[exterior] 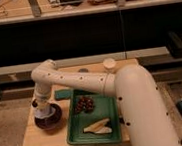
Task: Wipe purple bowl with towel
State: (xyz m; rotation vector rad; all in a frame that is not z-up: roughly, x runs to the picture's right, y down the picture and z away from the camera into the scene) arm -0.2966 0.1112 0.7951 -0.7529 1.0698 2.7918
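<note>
A dark purple bowl (48, 121) sits on the left part of the wooden table (35, 140). A white towel (43, 112) hangs from my gripper over it. My gripper (39, 104) points down at a slant toward the bowl, shut on the towel. The white arm (85, 81) reaches in from the lower right across the table.
A green tray (77, 130) right of the bowl holds a dark bunch of grapes (83, 104) and a pale banana (98, 126). A green sponge (63, 93) lies behind the bowl. A white cup (109, 64) stands at the table's back edge. A railing and a shelf run behind.
</note>
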